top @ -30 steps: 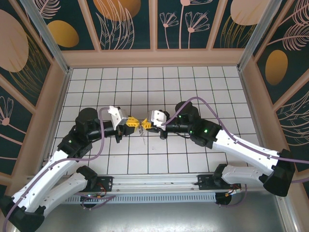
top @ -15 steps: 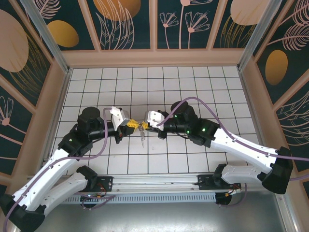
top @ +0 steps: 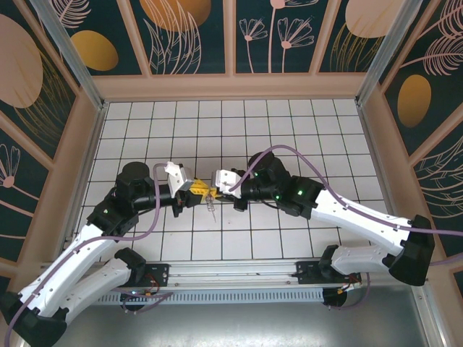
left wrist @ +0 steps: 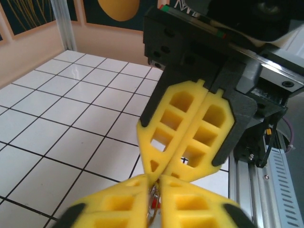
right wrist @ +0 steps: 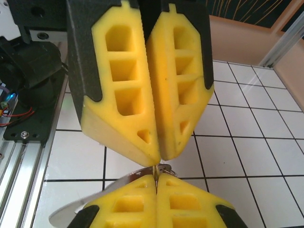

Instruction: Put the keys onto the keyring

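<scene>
In the top view my left gripper [top: 201, 189] and right gripper [top: 213, 190] meet tip to tip above the tiled floor. Slim silvery keys [top: 210, 204] dangle just below that meeting point. In the left wrist view my left gripper [left wrist: 156, 180] is slightly open around a thin wire loop, the keyring [left wrist: 155, 202], with a tiny red piece [left wrist: 163, 203] behind it. The right gripper's yellow fingers [left wrist: 190, 128] come down onto the same spot. In the right wrist view my right gripper [right wrist: 156, 182] is shut on a thin metal edge, and a flat silvery key [right wrist: 109, 187] sticks out to the left. The left gripper's fingers [right wrist: 142, 109] hang above.
White tiled floor [top: 289, 123] inside a walled pen, with peach borders on three sides. An aluminium rail [top: 239, 271] with both arm bases runs along the near edge. Purple cables [top: 304, 155] loop over each arm.
The two joined grippers have shifted slightly toward the near edge, the right arm reaching further over. The dangling keys moved with them.
</scene>
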{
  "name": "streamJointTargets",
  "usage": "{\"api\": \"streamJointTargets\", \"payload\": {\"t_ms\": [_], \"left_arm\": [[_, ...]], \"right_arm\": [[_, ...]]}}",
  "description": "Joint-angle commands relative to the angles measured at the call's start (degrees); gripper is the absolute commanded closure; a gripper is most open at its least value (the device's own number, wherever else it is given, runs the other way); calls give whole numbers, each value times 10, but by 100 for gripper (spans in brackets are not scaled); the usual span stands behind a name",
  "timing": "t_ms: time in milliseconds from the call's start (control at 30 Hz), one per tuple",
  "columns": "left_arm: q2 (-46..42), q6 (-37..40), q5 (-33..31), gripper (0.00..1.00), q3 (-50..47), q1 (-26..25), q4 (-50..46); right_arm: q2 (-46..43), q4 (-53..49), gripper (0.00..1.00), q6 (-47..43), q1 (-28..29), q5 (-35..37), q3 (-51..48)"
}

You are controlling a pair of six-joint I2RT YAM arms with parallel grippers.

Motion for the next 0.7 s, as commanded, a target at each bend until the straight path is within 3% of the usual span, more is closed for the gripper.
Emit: {"api": "streamJointTargets", "payload": {"t_ms": [0, 100, 267, 667], "left_arm": [[3, 9, 10, 94, 12, -2, 13], [2, 11, 9, 92, 11, -1, 6], [3, 23, 13, 80, 15, -1, -18], [1, 35, -13, 77, 13, -3, -42]], "right_arm": [[-1, -8, 100, -14, 6, -5, 23], [-8, -5, 100, -13, 6, -6, 21], [-9, -6, 100, -13, 6, -4, 20], [-7, -8, 100, -13, 6, 0, 22]]}}
